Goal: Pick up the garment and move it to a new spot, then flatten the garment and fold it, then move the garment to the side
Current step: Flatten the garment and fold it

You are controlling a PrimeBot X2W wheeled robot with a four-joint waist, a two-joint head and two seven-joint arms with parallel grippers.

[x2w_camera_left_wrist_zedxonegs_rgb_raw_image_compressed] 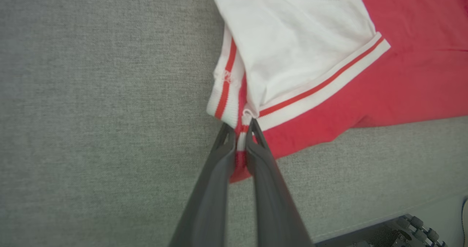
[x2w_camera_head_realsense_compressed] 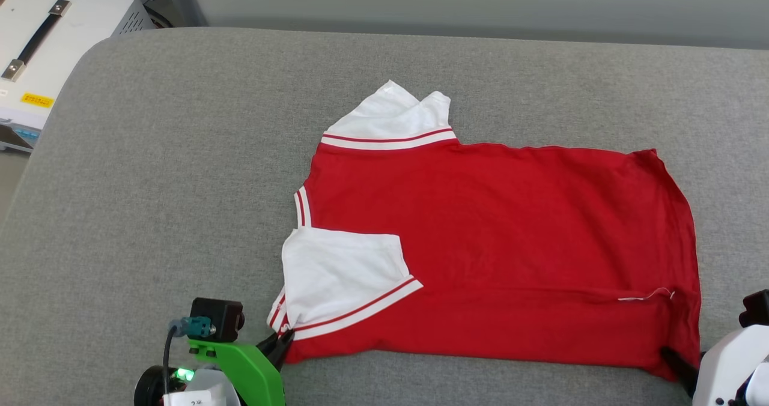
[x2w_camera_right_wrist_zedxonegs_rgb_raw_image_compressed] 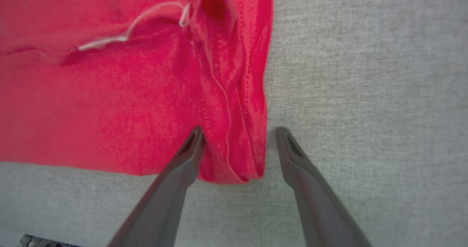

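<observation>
The garment (x2w_camera_head_realsense_compressed: 498, 226) lies spread on the grey cushion (x2w_camera_head_realsense_compressed: 168, 154). The left claw (x2w_camera_left_wrist_zedxonegs_rgb_raw_image_compressed: 239, 129) is clamped on its near striped-trim corner. The right claw (x2w_camera_right_wrist_zedxonegs_rgb_raw_image_compressed: 239, 130) stands apart astride the hem corner and should pinch every layer there before both lift evenly.

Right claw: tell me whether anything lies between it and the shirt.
Nothing visible does. The right claw stands open astride the shirt at its hem corner, on the grey cushion.
</observation>
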